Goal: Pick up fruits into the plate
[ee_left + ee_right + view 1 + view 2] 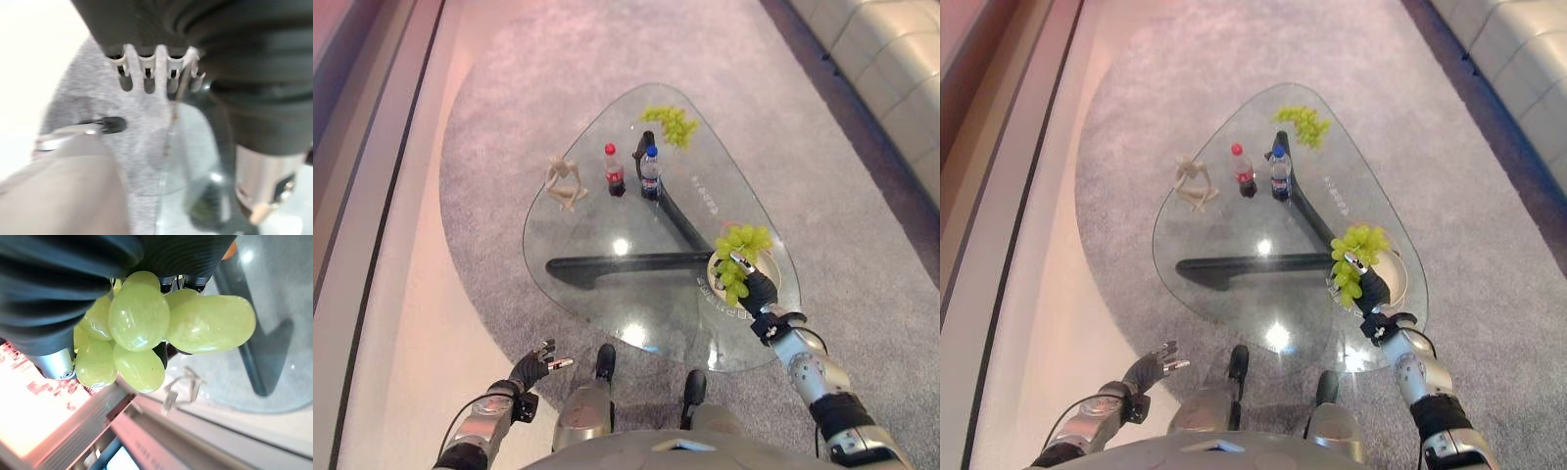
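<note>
Left eye view: left hand [534, 368] hangs with fingers spread low beside the table [607, 294]. Right hand [750, 284] clamps a grape bunch [740, 251] over the plate [771, 266]; loose grapes could roll off. Another bunch [670, 123] waits far off.

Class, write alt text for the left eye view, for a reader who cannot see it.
The robot's right hand holds a bunch of green grapes over a plate on a glass table. A second bunch, two bottles and a small figurine stand farther back.
</note>
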{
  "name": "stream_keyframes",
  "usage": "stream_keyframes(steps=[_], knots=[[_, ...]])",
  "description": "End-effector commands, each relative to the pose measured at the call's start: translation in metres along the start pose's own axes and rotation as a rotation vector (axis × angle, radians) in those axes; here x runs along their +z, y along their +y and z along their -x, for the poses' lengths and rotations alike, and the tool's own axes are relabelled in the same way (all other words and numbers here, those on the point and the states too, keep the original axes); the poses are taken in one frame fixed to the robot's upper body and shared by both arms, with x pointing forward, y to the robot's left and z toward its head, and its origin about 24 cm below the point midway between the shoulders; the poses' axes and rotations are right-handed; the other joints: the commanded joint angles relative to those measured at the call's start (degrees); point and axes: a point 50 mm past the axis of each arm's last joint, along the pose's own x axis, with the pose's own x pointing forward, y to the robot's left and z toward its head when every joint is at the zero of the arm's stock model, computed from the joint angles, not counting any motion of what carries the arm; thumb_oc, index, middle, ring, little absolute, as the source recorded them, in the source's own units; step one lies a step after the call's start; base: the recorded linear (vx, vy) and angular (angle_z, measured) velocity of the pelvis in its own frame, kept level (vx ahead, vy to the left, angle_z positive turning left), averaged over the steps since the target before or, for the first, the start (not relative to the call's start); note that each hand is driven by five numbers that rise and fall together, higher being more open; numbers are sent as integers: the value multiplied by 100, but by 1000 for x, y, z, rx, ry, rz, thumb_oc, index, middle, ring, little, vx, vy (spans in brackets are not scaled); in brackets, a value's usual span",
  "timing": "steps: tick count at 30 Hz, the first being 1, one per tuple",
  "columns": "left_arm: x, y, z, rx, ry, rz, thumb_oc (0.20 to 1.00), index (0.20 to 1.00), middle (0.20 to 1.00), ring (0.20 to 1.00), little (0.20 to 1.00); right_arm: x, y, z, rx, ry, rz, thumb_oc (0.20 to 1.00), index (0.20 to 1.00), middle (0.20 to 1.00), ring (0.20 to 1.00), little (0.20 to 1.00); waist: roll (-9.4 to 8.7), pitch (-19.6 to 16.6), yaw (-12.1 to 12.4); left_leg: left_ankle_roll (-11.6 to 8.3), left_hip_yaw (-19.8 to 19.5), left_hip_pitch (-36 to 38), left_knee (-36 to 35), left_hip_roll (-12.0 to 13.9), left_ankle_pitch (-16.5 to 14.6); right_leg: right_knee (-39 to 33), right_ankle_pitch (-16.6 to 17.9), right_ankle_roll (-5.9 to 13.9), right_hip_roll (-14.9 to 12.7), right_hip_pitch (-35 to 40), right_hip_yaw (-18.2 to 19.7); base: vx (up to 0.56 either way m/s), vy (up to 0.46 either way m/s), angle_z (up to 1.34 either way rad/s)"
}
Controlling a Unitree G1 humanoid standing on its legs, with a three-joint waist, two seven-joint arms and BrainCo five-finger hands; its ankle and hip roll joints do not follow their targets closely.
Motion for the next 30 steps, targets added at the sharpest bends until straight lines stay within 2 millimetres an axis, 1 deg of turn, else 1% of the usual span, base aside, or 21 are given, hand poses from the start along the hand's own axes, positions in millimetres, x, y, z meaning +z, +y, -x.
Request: stream_keyframes(steps=[1,2,4,6,7,8,9,10,16,17,24,27,30], knots=[[28,8,-8,26,-103,-18,1000,1000,1000,1000,1000,62,11,-20,45,-211,111,200,200,200,200,200,-196,395,111,364,281,66,563,-478,-853,634,90,-70,-75,-552,321,-78,-68,10],[32,9,-9,24,-114,-24,1000,1000,1000,1000,1000,70,7,-25,19,-211,137,200,200,200,200,200,-156,519,115,358,236,-52,614,-494,-836,695,87,-88,-77,-668,297,-52,-37,8],[36,10,-10,21,-125,-34,1000,1000,1000,1000,1000,77,5,-28,0,-210,155,200,200,200,200,200,-126,605,113,352,201,-152,660,-506,-824,745,83,-100,-82,-757,282,-58,-33,10],[42,10,-12,19,-137,-54,1000,1000,1000,1000,1000,86,-2,-31,-46,-206,196,200,200,200,200,200,-83,726,112,351,144,-301,746,-523,-802,855,77,-126,-86,-917,260,-58,-39,3],[46,9,-13,16,-145,-61,1000,1000,1000,1000,1000,95,-7,-34,-89,-200,240,200,200,200,200,200,-42,826,112,356,93,-448,836,-547,-786,980,58,-152,-91,-1079,238,-54,-33,3],[48,10,-13,15,-149,-63,1000,1000,1000,1000,1000,98,-9,-34,-105,-199,256,200,200,200,200,200,-28,858,112,357,76,-496,861,-556,-780,1013,51,-160,-90,-1131,232,-73,-39,2],[52,11,-14,16,-159,-65,1000,1000,1000,1000,1000,112,-15,-35,-159,-193,328,200,200,200,200,200,11,963,111,363,30,-655,941,-581,-760,1132,44,-180,-91,-1316,220,-60,-27,1],[54,11,-14,16,-167,-67,1000,1000,1000,1000,1000,119,-18,-35,-187,-191,360,200,200,200,200,200,30,1018,115,370,11,-724,985,-596,-755,1198,41,-189,-98,-1402,215,-48,-30,-3],[59,12,-14,14,-177,-71,1000,1000,1000,1000,1000,146,-27,-37,-314,-170,501,200,200,200,200,200,100,1031,143,385,-41,-1176,1172,-671,-740,1428,35,-206,-142,-1896,208,-3,-8,-3],[59,13,-13,11,-181,-72,1000,1000,1000,1000,1000,156,-30,-37,-363,-166,538,200,200,200,200,200,133,1031,155,393,-38,-1312,1221,-684,-733,1499,40,-202,-162,-2061,216,-2,0,-4],[66,12,-12,-5,-210,-75,1000,1000,1000,1000,1000,176,-37,-36,-524,-151,611,200,200,200,200,200,248,1031,178,435,13,-1774,1399,-740,-740,1768,14,-202,-187,-2617,288,-6,5,-7],[72,11,-13,-14,-226,-84,1000,1000,1000,1000,1000,181,-45,-35,-606,-119,628,200,200,200,200,200,309,1031,199,454,45,-1957,1489,-759,-750,1912,-15,-200,-188,-2837,321,-6,-3,-3],[74,10,-12,-17,-238,-84,1000,1000,1000,1000,1000,184,-52,-32,-653,-97,644,200,200,200,200,200,347,1031,221,472,69,-2079,1535,-773,-749,1992,-26,-198,-190,-2978,337,-15,-6,-7]])
